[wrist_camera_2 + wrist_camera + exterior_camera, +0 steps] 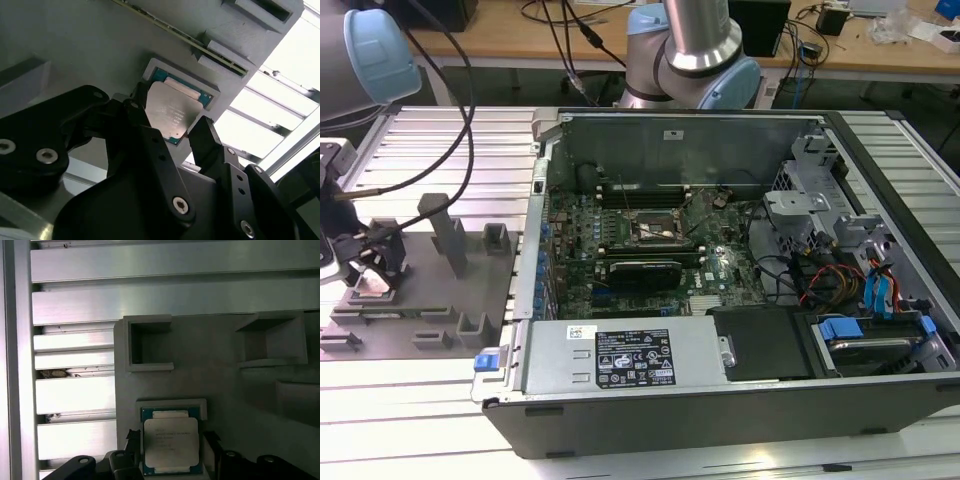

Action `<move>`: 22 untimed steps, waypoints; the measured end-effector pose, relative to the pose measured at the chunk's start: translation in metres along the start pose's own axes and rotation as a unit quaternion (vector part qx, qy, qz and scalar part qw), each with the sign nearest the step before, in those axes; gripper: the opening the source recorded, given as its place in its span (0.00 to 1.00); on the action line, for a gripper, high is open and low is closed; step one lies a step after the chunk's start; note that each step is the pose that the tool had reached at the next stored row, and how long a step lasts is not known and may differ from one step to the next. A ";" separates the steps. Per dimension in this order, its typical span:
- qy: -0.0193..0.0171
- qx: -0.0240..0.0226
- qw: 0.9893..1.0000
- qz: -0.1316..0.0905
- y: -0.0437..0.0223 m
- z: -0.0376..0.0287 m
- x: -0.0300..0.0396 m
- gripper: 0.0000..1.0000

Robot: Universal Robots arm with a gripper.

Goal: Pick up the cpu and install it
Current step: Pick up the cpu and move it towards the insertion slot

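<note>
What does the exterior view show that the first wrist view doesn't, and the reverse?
Exterior view: the open computer case with its motherboard and socket, standing to the exterior view's right of the grey fixture. First wrist view: the cpu lying flat in a recess of that fixture. Shared: the claw down at the fixture, the fixture itself, and the slatted metal table.

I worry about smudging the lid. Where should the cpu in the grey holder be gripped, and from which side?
Probably by two opposite side edges, coming straight down from above. The cpu lies flat, metal lid up, in a shallow pocket of the grey holder, so only its thin rim offers a pinch. The open gripper straddles it that way.
</note>
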State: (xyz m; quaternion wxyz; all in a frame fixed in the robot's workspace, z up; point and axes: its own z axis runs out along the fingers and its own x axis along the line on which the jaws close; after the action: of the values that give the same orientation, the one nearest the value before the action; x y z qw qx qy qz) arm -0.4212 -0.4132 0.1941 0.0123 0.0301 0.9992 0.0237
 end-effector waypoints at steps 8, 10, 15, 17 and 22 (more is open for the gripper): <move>0.000 0.000 1.000 -0.010 0.0017 0.0037 0.0002 0.60; 0.001 0.000 1.000 -0.010 0.0017 0.0046 0.0002 0.60; 0.001 0.000 1.000 -0.011 0.0019 0.0061 0.0002 0.60; 0.001 0.000 1.000 -0.011 0.0028 0.0062 0.0003 0.60; 0.001 0.000 1.000 -0.011 0.0036 0.0016 0.0002 0.55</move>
State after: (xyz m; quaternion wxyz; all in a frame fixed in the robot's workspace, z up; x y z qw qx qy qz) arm -0.4211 -0.4096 0.1926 0.0120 0.0194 0.9995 0.0238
